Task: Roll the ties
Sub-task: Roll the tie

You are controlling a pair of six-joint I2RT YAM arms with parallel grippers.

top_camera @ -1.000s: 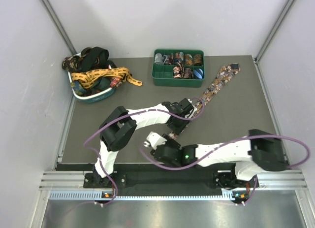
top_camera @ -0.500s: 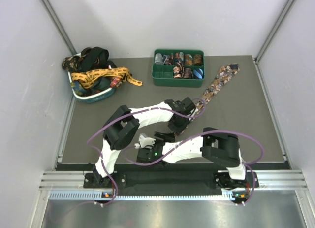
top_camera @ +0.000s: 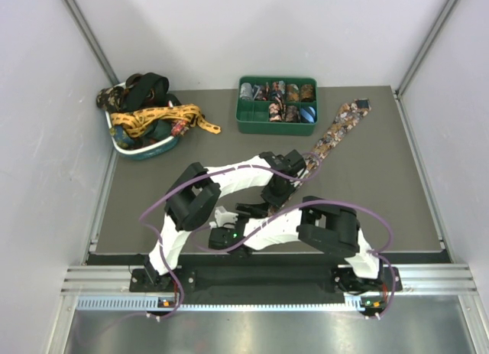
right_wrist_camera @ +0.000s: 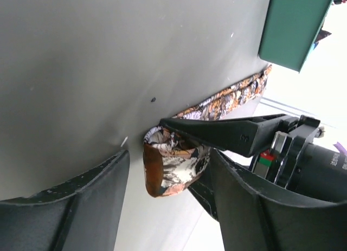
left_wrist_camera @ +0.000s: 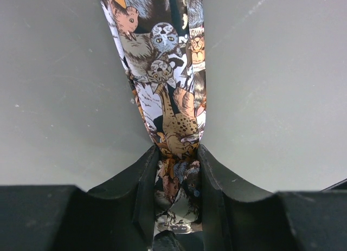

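Note:
A brown animal-patterned tie (top_camera: 336, 132) lies diagonally on the grey table, its wide end at the far right. My left gripper (top_camera: 273, 192) is shut on its near end, which is wound into a small roll (left_wrist_camera: 176, 175) between the jaws, with the strip running away from them. In the right wrist view the roll (right_wrist_camera: 172, 165) sits pinched by the left gripper's black fingers (right_wrist_camera: 238, 134). My right gripper (right_wrist_camera: 168, 178) is open around the roll, with one jaw on each side and not touching it. In the top view it (top_camera: 254, 210) is just left of the left gripper.
A green tray (top_camera: 252, 126) of several rolled ties stands at the back centre. A white basket (top_camera: 141, 149) at the back left holds loose ties, with a gold-yellow one (top_camera: 164, 115) and a black one (top_camera: 149, 85) on top. The right arm is folded low near the front edge.
The right arm has folded in and swung left, bringing its open gripper up to the tie's rolled end. The left gripper has stayed on the tie, shifting slightly.

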